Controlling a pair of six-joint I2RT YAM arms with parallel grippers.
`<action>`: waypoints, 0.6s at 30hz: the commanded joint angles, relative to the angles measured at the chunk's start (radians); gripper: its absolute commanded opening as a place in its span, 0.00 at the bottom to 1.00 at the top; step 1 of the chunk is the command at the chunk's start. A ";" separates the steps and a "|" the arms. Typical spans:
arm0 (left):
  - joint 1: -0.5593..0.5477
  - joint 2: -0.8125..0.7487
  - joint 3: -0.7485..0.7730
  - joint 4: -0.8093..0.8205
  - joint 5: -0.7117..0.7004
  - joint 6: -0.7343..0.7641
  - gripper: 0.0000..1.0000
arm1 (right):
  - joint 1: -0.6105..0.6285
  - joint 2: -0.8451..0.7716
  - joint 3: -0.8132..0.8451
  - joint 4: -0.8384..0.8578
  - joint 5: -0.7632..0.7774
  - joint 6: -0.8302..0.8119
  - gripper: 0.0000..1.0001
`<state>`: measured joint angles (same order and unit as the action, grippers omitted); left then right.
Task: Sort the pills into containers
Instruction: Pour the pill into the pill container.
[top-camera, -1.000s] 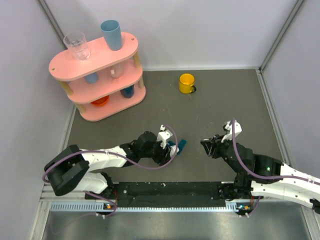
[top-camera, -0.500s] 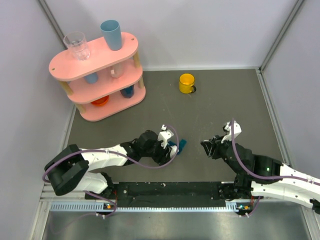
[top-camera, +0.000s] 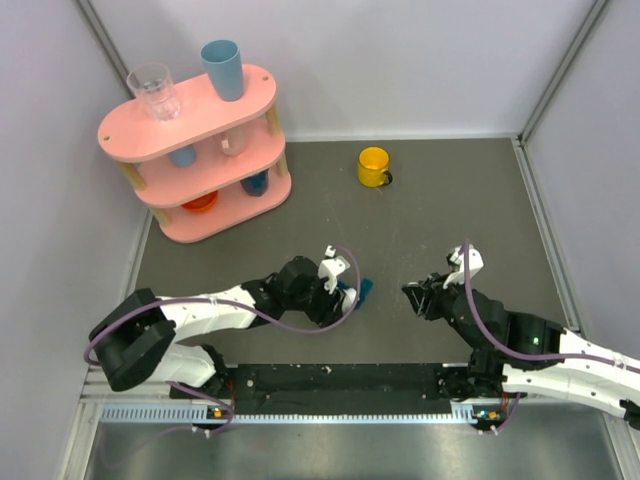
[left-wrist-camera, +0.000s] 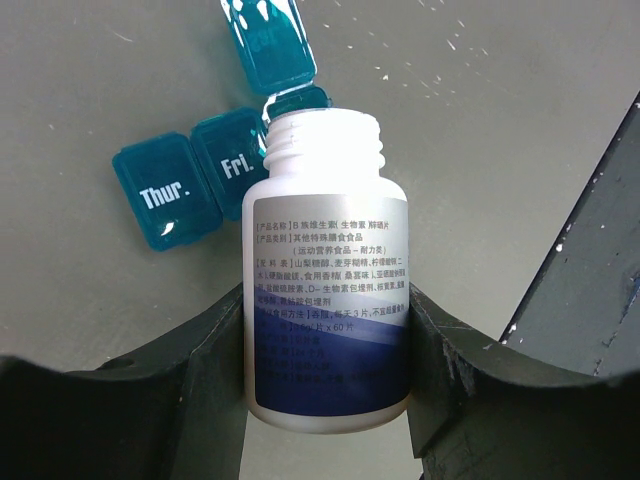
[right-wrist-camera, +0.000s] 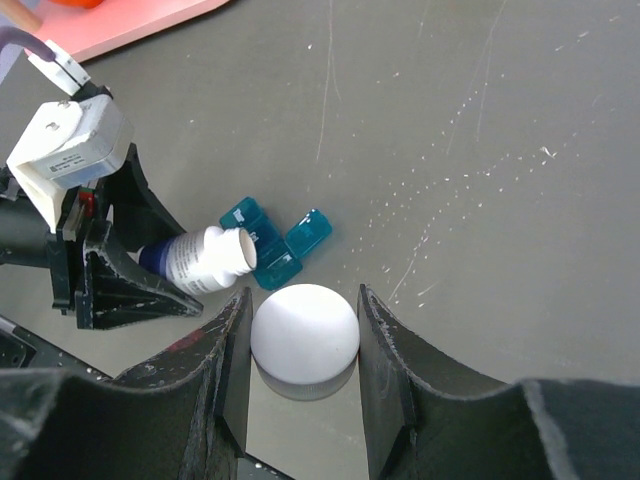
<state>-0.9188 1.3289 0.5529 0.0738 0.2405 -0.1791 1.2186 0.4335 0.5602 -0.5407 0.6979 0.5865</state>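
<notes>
Bottle (left-wrist-camera: 325, 270) in left hand (top-camera: 338, 293), cap (right-wrist-camera: 304, 330) in right hand (top-camera: 412, 292)

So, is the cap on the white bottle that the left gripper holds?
No, the white bottle in the left gripper shows a bare threaded neck, and the white cap sits in the right gripper.

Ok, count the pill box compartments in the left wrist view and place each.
3. Thur. compartment at the left end, shut; Fri. compartment beside it, shut; third compartment at the mouth of the bottle, lid open. The bottle may hide more.
</notes>
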 joint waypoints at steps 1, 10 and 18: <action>0.000 -0.002 0.050 -0.005 -0.010 0.023 0.00 | -0.007 -0.019 -0.006 0.021 0.000 0.012 0.00; -0.012 0.024 0.076 -0.035 -0.030 0.027 0.00 | -0.008 -0.024 -0.009 0.021 0.000 0.012 0.00; -0.018 0.046 0.100 -0.057 -0.033 0.035 0.00 | -0.013 -0.024 -0.014 0.021 -0.006 0.012 0.00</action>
<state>-0.9314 1.3659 0.6094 0.0132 0.2150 -0.1608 1.2144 0.4198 0.5491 -0.5407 0.6964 0.5880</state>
